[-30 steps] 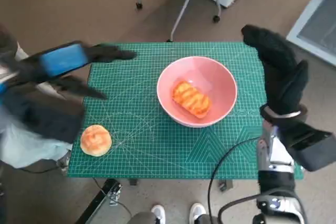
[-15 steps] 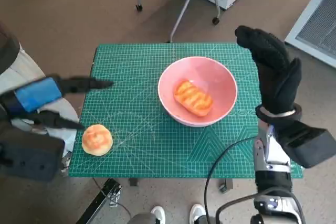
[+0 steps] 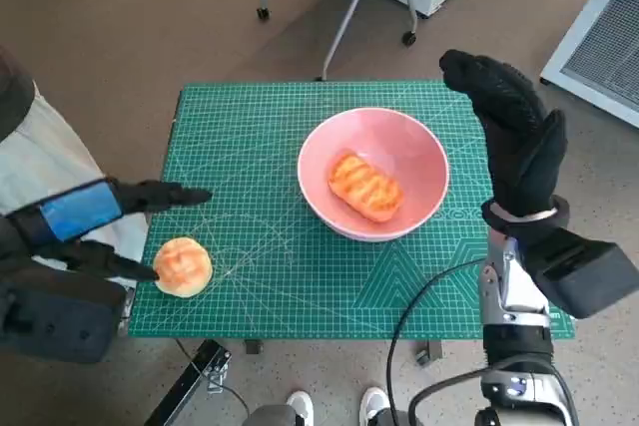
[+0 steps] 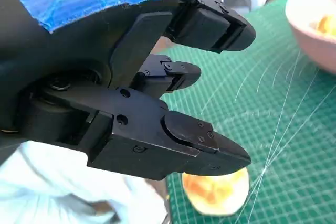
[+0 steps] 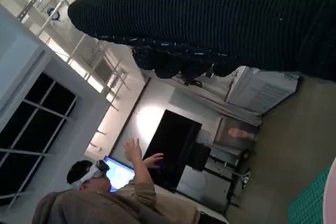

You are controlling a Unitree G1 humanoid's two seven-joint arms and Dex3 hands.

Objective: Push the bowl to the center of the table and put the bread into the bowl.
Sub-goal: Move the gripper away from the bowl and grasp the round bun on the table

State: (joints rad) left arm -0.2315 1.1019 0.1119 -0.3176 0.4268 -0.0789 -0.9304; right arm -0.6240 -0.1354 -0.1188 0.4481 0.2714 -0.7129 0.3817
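Green gridded matting covers the table [image 3: 280,286]. At its front left corner our left hand [image 3: 85,231] has dropped from above the mat to the round bread [image 3: 183,265], fingers apart beside it, nothing gripped yet. Near the center sits the pink bowl [image 3: 419,152], already holding a glazed golden bread [image 3: 365,187]. Our right hand [image 3: 519,137] hovers by the right edge, open and empty.

Head view: steeply down on the green mat [image 3: 300,276], whole table in frame. Left wrist view: close behind the left hand [image 4: 131,77], sharing mat and bowl [image 4: 315,19]. Right wrist view: behind the right hand [image 5: 220,19], facing upward into the room.
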